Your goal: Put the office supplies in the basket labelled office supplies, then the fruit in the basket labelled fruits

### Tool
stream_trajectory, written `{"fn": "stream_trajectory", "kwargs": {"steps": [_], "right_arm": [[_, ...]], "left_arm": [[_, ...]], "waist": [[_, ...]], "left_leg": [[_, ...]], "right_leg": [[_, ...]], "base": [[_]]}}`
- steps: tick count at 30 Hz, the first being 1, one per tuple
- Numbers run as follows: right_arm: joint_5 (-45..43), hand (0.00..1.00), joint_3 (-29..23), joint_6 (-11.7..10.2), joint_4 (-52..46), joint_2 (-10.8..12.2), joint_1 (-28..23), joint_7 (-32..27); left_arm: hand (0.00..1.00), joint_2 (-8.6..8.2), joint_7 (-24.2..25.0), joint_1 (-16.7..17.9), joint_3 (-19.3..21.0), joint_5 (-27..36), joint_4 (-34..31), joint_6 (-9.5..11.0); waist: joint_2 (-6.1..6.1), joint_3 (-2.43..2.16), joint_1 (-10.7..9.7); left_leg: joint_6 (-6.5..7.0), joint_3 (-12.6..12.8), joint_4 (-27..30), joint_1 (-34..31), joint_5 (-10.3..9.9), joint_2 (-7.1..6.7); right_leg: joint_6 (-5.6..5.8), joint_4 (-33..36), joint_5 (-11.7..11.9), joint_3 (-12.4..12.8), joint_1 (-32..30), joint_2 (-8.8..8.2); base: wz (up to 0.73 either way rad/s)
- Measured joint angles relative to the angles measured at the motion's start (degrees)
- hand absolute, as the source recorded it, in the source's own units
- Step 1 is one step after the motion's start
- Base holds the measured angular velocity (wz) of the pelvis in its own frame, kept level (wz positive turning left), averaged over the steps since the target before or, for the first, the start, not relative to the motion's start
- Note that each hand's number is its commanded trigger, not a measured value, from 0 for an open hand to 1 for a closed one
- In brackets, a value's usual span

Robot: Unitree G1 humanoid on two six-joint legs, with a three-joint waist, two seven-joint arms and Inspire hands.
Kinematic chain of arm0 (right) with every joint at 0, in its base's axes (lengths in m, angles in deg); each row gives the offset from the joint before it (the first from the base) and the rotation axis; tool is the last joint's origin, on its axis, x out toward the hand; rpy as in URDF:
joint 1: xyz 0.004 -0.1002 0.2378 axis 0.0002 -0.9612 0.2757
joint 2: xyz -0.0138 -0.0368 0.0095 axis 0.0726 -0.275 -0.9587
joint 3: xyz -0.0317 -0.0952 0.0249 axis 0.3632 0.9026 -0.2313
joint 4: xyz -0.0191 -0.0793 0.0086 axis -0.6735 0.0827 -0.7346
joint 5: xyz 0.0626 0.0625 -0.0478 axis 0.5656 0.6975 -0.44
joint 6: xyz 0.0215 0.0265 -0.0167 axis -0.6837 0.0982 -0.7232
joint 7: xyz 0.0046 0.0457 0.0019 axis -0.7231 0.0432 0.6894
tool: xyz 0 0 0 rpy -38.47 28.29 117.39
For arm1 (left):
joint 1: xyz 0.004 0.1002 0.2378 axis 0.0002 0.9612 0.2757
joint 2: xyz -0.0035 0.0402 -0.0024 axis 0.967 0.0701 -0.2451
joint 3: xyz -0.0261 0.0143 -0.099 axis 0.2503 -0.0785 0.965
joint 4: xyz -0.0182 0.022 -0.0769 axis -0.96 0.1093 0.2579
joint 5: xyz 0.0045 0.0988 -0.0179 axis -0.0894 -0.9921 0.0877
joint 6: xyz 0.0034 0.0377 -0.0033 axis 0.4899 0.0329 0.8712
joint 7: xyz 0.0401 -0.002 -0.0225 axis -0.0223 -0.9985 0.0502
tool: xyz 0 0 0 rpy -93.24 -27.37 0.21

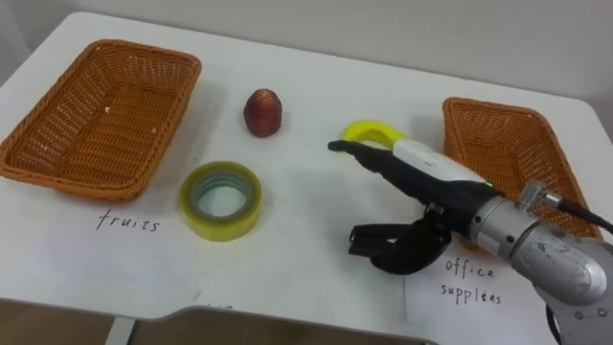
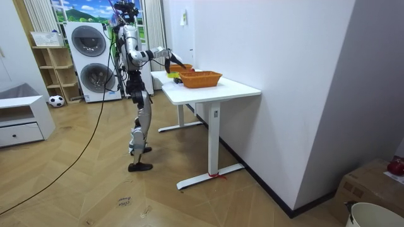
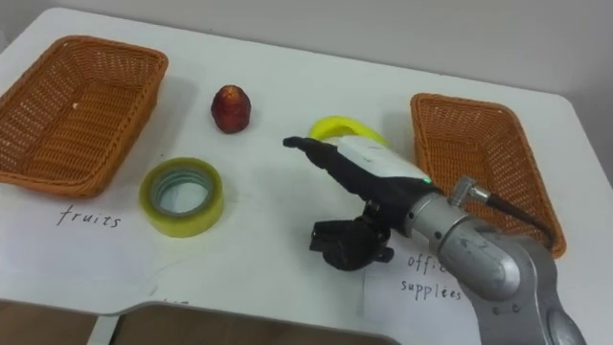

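Yellow tape (image 1: 222,228), red fruit (image 1: 262,112), white table (image 1: 316,220)

We note white table (image 2: 222,92) standing against white wall (image 2: 284,63). Beyond it, two stacked washing machines (image 2: 88,60), landscape picture (image 2: 88,11) above them. Wooden shelf (image 2: 53,69) beside machines, football (image 2: 55,100) near its foot on parquet floor (image 2: 76,189). Low white drawer unit (image 2: 19,123) at room view's left. Cardboard box (image 2: 372,189) and white bucket (image 2: 379,216) at lower right.

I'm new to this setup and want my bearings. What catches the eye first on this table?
The robot's right hand hangs over the middle of the white table, fingers straight, close by a yellow curved thing. A red fruit and a yellow tape roll lie loose between the left wicker basket and the right wicker basket.
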Motion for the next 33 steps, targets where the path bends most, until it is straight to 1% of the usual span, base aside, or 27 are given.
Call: {"fn": "stream_trajectory", "kwargs": {"steps": [4,6,8,13,19,22,23,25,33], "right_arm": [[-1.0,0.0,0.0,0.1,0.9,0.4,0.0,0.3],[-1.0,0.0,0.0,0.1,1.9,0.4,0.0,0.3],[-1.1,0.0,0.0,0.6,2.1,0.4,0.0,0.3],[-1.1,0.0,0.0,0.6,2.2,0.4,0.0,0.3],[-3.4,0.0,0.0,0.6,2.7,0.5,-0.2,0.3],[-3.5,0.0,0.0,0.6,3.2,0.5,-0.3,0.3],[-3.6,0.0,0.0,0.6,3.8,0.6,-0.3,0.3],[-3.8,0.0,0.0,0.6,4.3,0.6,-0.3,0.3],[-5.6,0.0,0.0,0.8,4.3,0.6,-0.3,0.3]], "left_arm": [[0.0,-0.01,0.1,0.0,-0.9,0.0,0.0,0.0],[0.0,-0.01,0.1,-0.1,-0.9,0.0,0.0,0.0],[0.0,-0.01,0.2,-0.1,-0.9,0.0,0.0,0.0],[0.0,-0.01,0.2,-0.3,-0.9,0.0,0.0,0.0],[0.0,-0.01,0.0,-0.3,-0.9,0.0,-0.2,0.0],[0.0,-0.01,-0.1,-0.3,-0.9,0.0,-0.1,0.0],[0.0,-0.01,-0.3,-0.3,-0.9,0.0,-0.1,0.0],[0.0,-0.01,-0.5,-0.3,-0.9,0.0,-0.1,0.0],[0.0,-0.01,-1.3,-0.3,-1.1,0.1,0.0,-0.1]], "waist": [[0.41,0.19,-0.1],[0.48,0.15,-0.1],[0.48,0.13,-0.1],[0.46,0.09,-0.1],[0.48,0.07,-0.1],[0.54,-0.03,-0.1],[0.43,-0.16,-0.1],[0.43,-0.23,-0.2],[0.42,-0.34,-0.6]], "left_leg": [[0.0,0.0,0.0,0.0,0.0,0.0],[0.0,0.0,0.0,0.0,0.0,0.0],[0.0,0.0,0.0,-0.1,0.0,-0.01],[0.0,-0.1,0.0,0.0,0.0,-0.01],[0.0,-0.1,0.0,0.0,0.0,-0.02],[0.0,-0.1,0.0,0.0,0.0,-0.03],[0.0,-0.2,0.0,0.0,0.0,-0.03],[0.01,-0.3,0.0,0.0,0.0,-0.05],[0.03,-1.0,0.0,0.0,0.0,-0.11]], "right_leg": [[0.0,-0.1,0.0,0.0,0.0,0.01],[0.0,-0.1,0.0,0.1,0.0,0.02],[0.0,-0.1,0.0,0.1,0.0,0.02],[0.0,-0.1,0.0,0.2,0.0,0.02],[0.0,-0.1,0.0,0.7,0.0,0.04],[0.0,0.0,0.0,0.7,0.0,0.05],[0.0,0.0,0.0,0.7,0.1,0.05],[0.0,0.0,0.0,0.7,0.1,0.04],[0.0,0.0,0.0,0.7,0.4,0.07]], "base": [[0.0],[0.0],[0.0],[0.0],[0.0],[0.0],[0.0],[0.0],[0.04]]}}
